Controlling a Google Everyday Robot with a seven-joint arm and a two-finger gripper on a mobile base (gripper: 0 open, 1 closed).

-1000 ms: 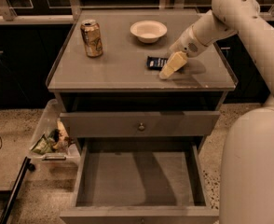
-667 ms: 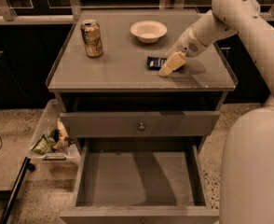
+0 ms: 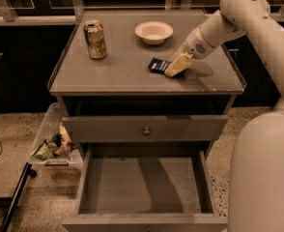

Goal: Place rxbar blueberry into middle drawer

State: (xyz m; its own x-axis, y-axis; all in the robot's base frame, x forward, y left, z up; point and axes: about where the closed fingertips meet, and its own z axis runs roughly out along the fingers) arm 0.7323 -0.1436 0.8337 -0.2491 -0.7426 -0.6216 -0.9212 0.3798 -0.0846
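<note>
The end effector (image 3: 175, 65) is down on the right part of the worktop (image 3: 118, 76), its tip at the right end of the rxbar blueberry (image 3: 156, 65); whether it is apart or clamped on the bar cannot be told. The bar lies flat, just nearer than the white bowl (image 3: 154, 32) and well right of the tan can (image 3: 95, 39). Below, the middle drawer (image 3: 142, 185) stands pulled out toward the near side, under the drawer front (image 3: 108, 128) with a round knob.
</note>
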